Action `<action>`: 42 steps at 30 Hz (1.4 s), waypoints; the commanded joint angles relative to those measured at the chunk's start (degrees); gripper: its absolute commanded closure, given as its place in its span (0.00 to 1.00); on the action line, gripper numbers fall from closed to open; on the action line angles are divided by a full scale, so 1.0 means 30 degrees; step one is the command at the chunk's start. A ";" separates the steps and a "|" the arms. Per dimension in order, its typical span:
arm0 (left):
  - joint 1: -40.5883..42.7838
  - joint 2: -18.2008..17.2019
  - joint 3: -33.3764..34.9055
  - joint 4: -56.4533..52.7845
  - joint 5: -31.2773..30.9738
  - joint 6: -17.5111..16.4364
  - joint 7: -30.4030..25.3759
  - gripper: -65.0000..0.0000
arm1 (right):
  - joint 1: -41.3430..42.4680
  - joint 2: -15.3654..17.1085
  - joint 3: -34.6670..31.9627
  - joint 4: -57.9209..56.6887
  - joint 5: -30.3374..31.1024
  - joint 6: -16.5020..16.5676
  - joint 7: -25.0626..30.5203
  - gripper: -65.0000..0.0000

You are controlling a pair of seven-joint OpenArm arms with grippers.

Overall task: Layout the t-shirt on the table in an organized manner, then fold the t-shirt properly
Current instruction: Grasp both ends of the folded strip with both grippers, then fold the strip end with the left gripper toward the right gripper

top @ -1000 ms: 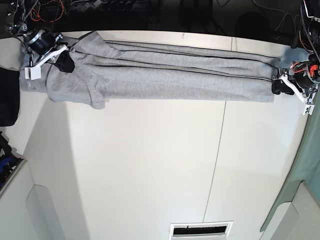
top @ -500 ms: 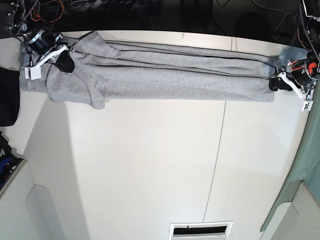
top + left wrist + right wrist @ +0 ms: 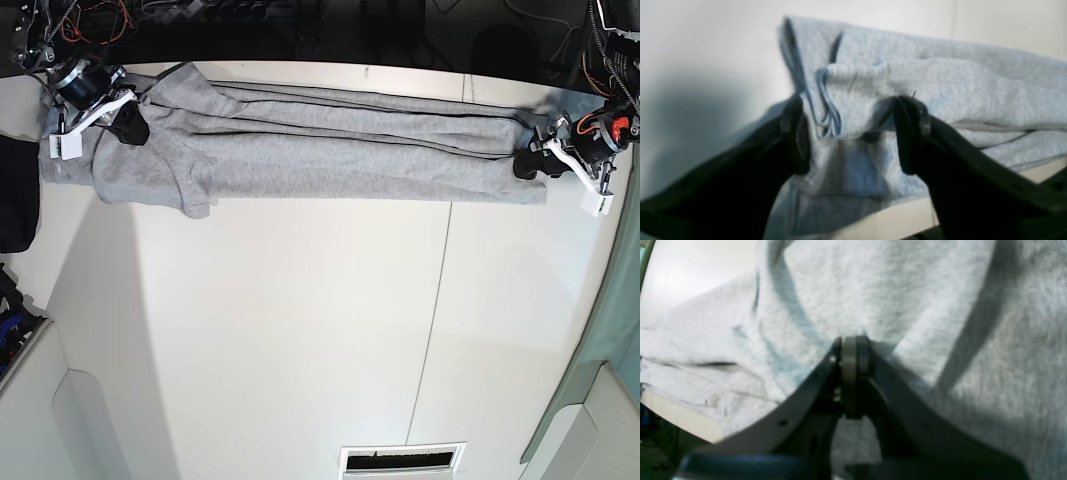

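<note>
Lying as a long soft heather-grey band along the bench's (image 3: 300,340) far edge, the t-shirt (image 3: 330,150) shows lengthwise pleats. Right gripper (image 3: 853,350): jaws pinched tight on fabric at one end. Left gripper (image 3: 850,133): jaws spread wide, straddling the bunched hem w/o clamping. Near side smooth, white, roomy.

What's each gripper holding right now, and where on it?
Right gripper: shut on the t-shirt, pinching a fold at its sleeve end. Left gripper: open, jaws astride the bunched opposite end, holding nothing.
</note>
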 commanded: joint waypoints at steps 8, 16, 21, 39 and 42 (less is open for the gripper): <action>-0.0080 -0.0036 -0.0073 0.0124 -0.0102 -0.0197 -0.0831 1.00 | -0.0022 0.0153 0.0000 0.0087 -0.0153 -0.0087 -0.0262 1.00; -0.0022 -0.0714 -0.0117 0.2091 -0.0109 0.0962 -0.0991 1.00 | -0.0015 0.0153 0.0000 0.0087 -0.0153 -0.0087 -0.0255 1.00; 0.1851 -0.0816 -0.0058 0.7621 -0.1515 0.1035 -0.0015 1.00 | -0.0022 0.0153 0.0000 0.0087 -0.0160 -0.0087 -0.0255 1.00; 0.1887 0.5187 0.6987 1.2546 0.2922 0.1530 -0.1384 1.00 | 0.0750 0.0153 0.0000 0.0087 -0.0153 -0.0073 -0.0117 1.00; 0.1858 0.6266 0.7650 1.1876 0.4167 0.1537 -0.2113 1.00 | 0.0772 0.0160 0.0000 0.0087 -0.0160 -0.0073 -0.0124 1.00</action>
